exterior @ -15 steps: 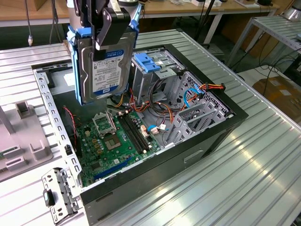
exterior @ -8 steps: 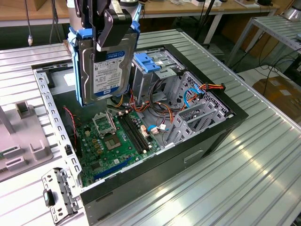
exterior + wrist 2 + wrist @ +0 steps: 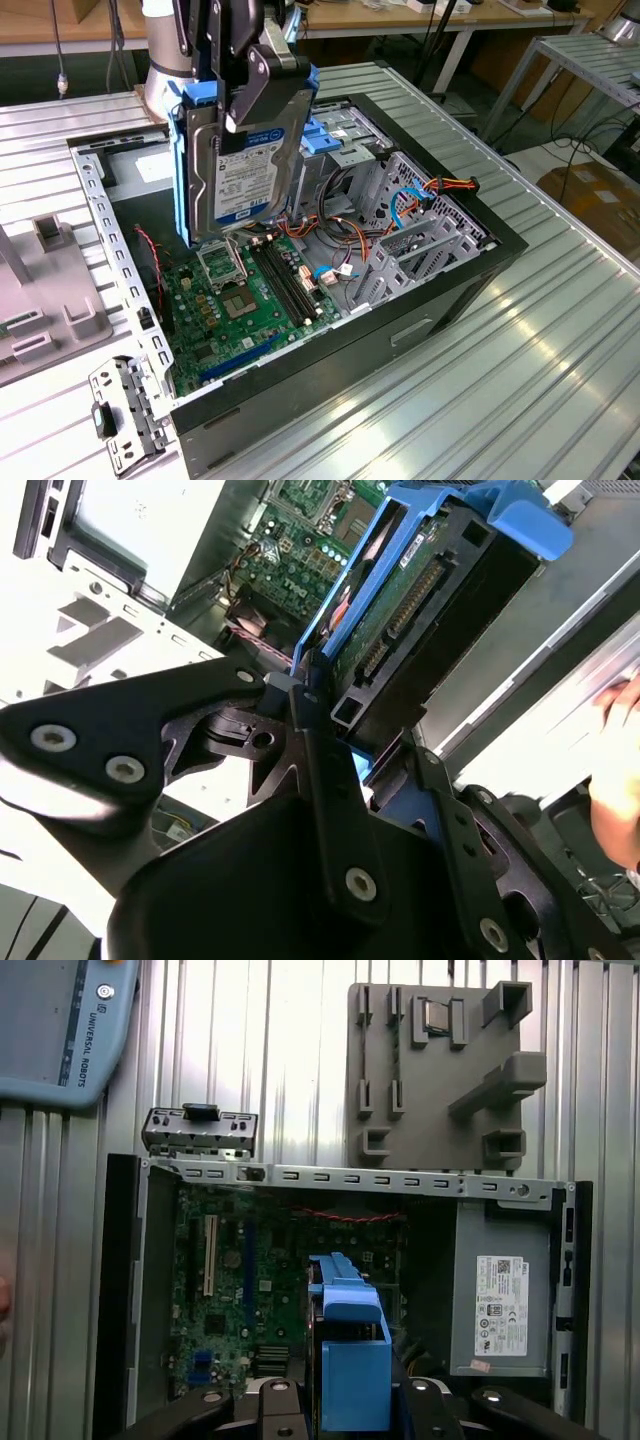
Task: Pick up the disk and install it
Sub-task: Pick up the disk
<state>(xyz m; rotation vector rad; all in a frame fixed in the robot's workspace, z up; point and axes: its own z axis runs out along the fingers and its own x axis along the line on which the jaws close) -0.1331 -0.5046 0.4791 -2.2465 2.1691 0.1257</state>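
Above the open computer case (image 3: 430, 290), 1 claw (image 3: 240, 115) holds 1 disk (image 3: 245, 180) upright. Its 2 fingers are drawn in narrow and clamp the disk's 2 flat faces. The disk hangs over the 1 green circuit board (image 3: 240, 300) on the case floor, label facing outward in the exterior view, with blue rails along its edges. Inside the case, the first wrist view shows 1 grey power box (image 3: 500, 1300). On the ribbed table (image 3: 520, 380) outside the case lie 1 grey holder plate (image 3: 440, 1070) and 1 small metal bracket (image 3: 120, 410). 1 hand (image 3: 620, 770) shows in the second wrist view.
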